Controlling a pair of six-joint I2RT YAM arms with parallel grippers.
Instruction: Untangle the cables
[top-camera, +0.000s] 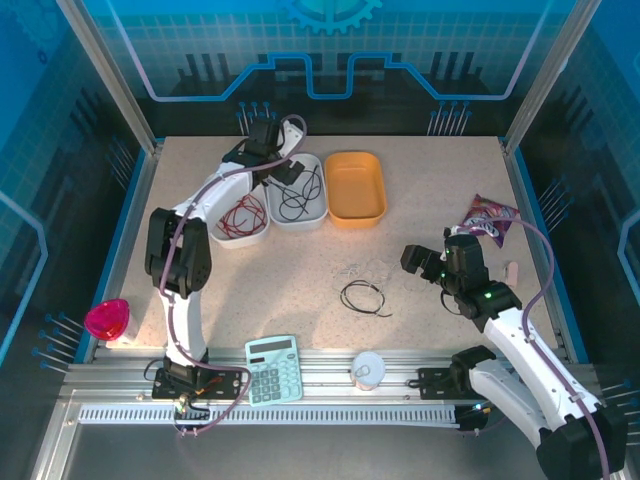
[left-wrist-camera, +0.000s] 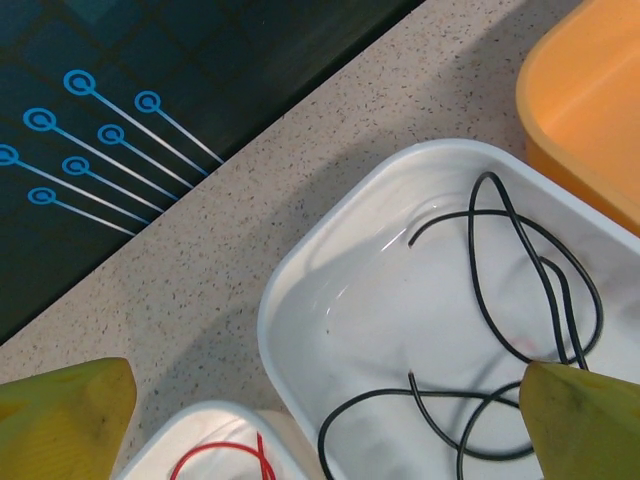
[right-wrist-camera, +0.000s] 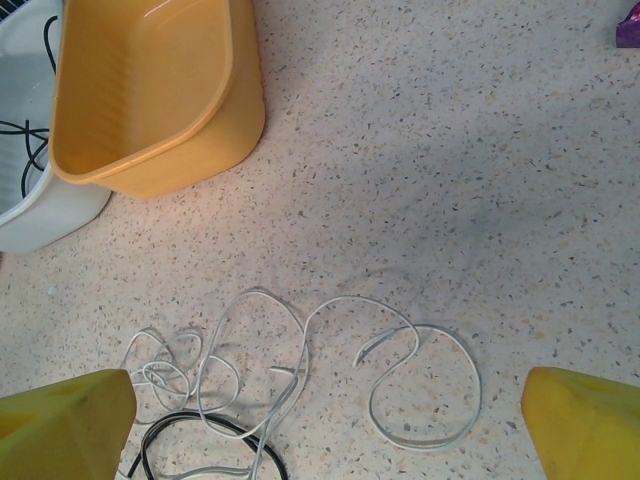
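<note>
A black cable (top-camera: 298, 198) (left-wrist-camera: 520, 290) lies looped in the middle white tray (top-camera: 318, 160) (left-wrist-camera: 300, 280). My left gripper (top-camera: 287, 174) (left-wrist-camera: 325, 368) hovers open just above it, holding nothing. A red cable (top-camera: 240, 215) (left-wrist-camera: 225, 455) sits in the left white tray (top-camera: 222, 240) (left-wrist-camera: 180, 425). On the table, thin white cables (top-camera: 365, 272) (right-wrist-camera: 300, 360) curl in loose loops and cross a black cable (top-camera: 362, 298) (right-wrist-camera: 200, 432). My right gripper (top-camera: 415, 258) (right-wrist-camera: 328, 375) is open to the right of that tangle, fingers apart and holding nothing.
An empty orange tray (top-camera: 355, 187) (left-wrist-camera: 590, 110) (right-wrist-camera: 150, 90) stands right of the white trays. A calculator (top-camera: 273, 368) and a white cup (top-camera: 368, 370) sit at the near edge. A pink object (top-camera: 106, 320) is at the left, a purple packet (top-camera: 490, 215) at the right.
</note>
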